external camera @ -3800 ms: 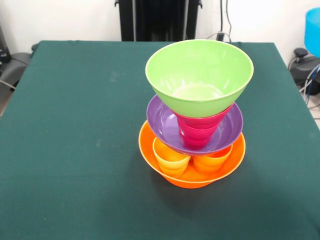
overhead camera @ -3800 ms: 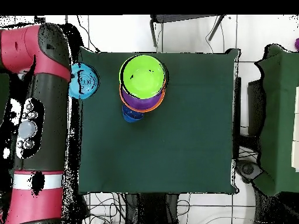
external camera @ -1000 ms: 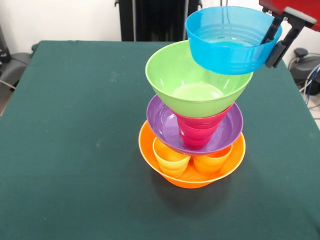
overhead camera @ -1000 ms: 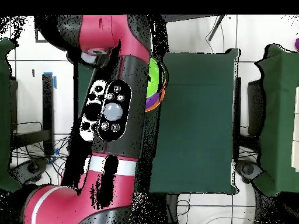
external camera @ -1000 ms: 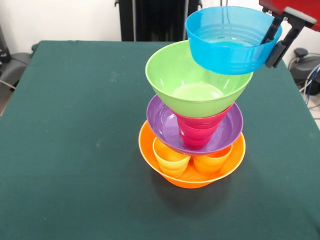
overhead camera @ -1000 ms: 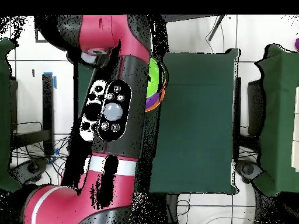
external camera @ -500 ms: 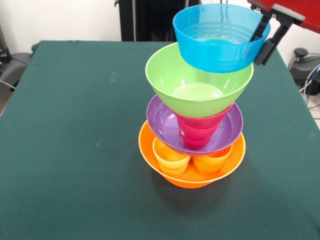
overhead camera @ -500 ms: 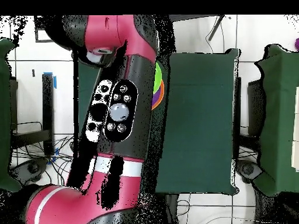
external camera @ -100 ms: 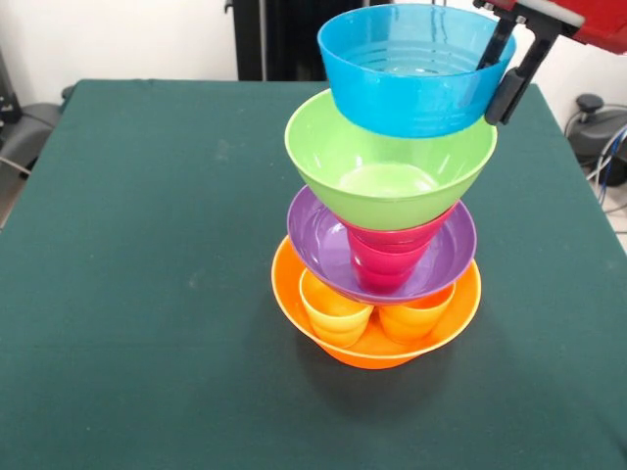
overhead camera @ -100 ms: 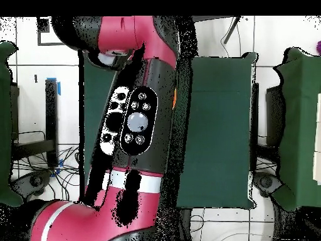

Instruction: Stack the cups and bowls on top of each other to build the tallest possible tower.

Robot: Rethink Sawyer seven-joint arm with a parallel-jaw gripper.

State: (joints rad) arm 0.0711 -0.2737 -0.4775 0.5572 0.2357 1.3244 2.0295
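Note:
The tower stands on the table in the front view. A big orange bowl (external camera @ -100 ms: 367,351) at the base holds a yellow cup (external camera @ -100 ms: 335,313) and an orange cup (external camera @ -100 ms: 415,319). Above them sit a purple bowl (external camera @ -100 ms: 315,240), red pieces (external camera @ -100 ms: 390,257) nested inside it, and a lime green bowl (external camera @ -100 ms: 392,157) on top. My gripper (external camera @ -100 ms: 502,63) is shut on the right rim of a light blue bowl (external camera @ -100 ms: 411,73), one finger inside and one outside. That bowl hangs over the green bowl's far rim. In the overhead view my arm (overhead camera @ -100 ms: 135,119) hides the tower.
The dark green table (external camera @ -100 ms: 147,245) has open cloth to the left of and in front of the tower. In the overhead view, a second green-covered table (overhead camera @ -100 ms: 298,125) stands at the right, with cables on the floor around it.
My gripper has carried the light blue bowl leftward in the front view, from beside the tower to over the green bowl. In the overhead view the arm now covers the tower.

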